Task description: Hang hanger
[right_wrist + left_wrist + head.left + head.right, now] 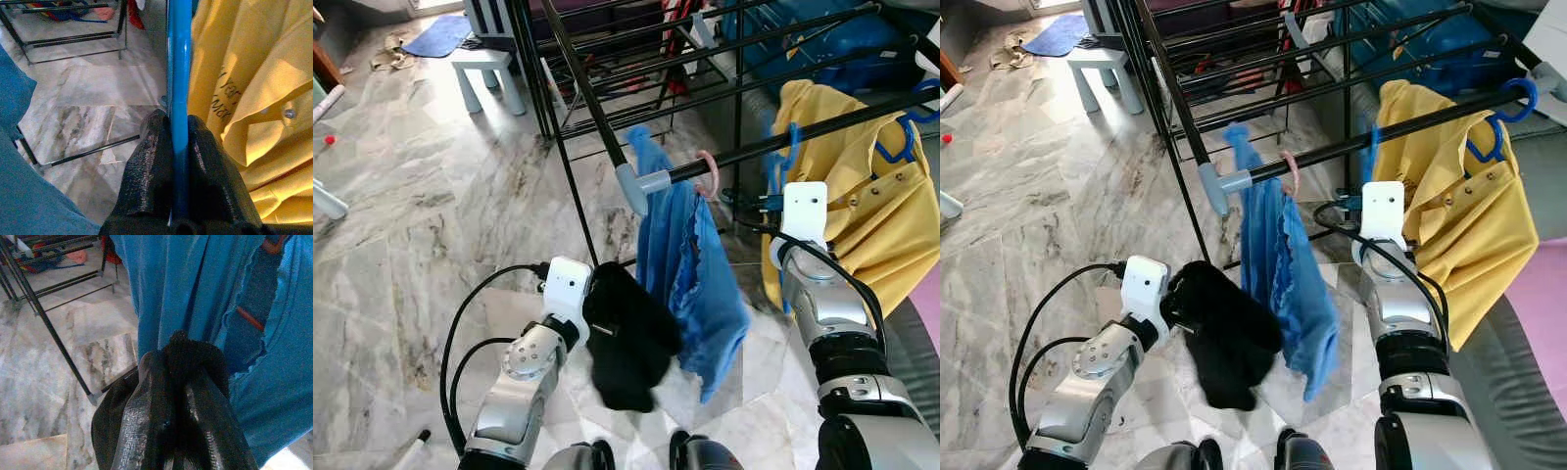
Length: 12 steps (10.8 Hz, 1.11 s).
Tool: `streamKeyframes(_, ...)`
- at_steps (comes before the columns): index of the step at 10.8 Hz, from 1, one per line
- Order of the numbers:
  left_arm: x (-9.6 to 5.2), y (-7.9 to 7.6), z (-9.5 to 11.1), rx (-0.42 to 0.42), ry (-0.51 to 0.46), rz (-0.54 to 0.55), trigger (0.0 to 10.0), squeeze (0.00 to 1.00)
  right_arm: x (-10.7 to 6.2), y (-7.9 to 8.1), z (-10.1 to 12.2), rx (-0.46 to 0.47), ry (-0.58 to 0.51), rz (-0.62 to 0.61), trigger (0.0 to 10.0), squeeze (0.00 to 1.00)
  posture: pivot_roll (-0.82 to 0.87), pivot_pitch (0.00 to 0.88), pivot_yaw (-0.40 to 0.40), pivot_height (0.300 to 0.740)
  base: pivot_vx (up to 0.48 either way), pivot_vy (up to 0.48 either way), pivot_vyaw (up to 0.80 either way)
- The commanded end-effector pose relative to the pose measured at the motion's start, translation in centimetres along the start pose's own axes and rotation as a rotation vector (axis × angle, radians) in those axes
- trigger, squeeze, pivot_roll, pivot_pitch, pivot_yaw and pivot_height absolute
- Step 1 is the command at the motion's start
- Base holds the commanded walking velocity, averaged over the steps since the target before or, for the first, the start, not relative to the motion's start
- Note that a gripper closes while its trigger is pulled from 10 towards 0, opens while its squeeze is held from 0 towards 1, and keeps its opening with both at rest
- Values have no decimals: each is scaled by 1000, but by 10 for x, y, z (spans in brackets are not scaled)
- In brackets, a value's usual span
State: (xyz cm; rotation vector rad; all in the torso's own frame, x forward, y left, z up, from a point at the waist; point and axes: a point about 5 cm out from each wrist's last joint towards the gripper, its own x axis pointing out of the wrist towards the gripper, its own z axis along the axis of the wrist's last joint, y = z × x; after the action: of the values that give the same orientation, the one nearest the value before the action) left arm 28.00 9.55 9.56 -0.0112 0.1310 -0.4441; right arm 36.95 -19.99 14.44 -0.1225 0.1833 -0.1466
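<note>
The right end effector is clamped on the blue hanger, whose bar runs upright beside the yellow shirt at right of frame. The rack rail lies just above it. The left end effector is closed on black cloth at lower centre.

light: bright, even daylight | shadows: soft | glare: mild sheen on marble floor | wrist views: near fingers blurred

Blue hanger beside the yellow shirt, pinched in my right gripper.
Its hook loops over the black rail; the shirt droops crumpled below.
</note>
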Motion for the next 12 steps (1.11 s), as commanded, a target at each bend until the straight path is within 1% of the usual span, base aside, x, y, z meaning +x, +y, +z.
streamKeyframes(1,-2,1,1,8,-3,0,10000,0,-3,2,-8,3,31,15,78,0,-100,205,61,740,0,0,0)
streamKeyframes(3,-1,1,1,9,0,0,10000,0,-4,4,-10,0,40,24,824,0,-100,205,61,740,0,0,0)
streamKeyframes(4,-1,1,1,8,0,0,10000,0,-5,6,-11,3,40,32,745,0,-100,205,61,740,0,0,0)
streamKeyframes(5,-1,1,1,6,2,0,10000,0,-6,7,-12,5,38,46,0,0,-100,205,61,740,0,0,0)
streamKeyframes(6,-1,0,1,5,2,1,10000,0,-7,10,-11,5,32,69,78,0,-100,205,61,740,0,0,0)
streamKeyframes(7,-1,0,1,3,2,1,10000,0,-8,11,-11,-23,28,81,9961,0,-100,205,61,740,0,0,0)
streamKeyframes(8,-1,0,1,3,2,1,10000,0,-9,11,-11,-21,27,84,10000,1000,-100,207,63,740,0,0,0)
streamKeyframes(12,-1,0,1,3,5,-4,10000,0,-10,5,-12,-55,23,60,10000,1000,-103,207,67,740,0,0,0)
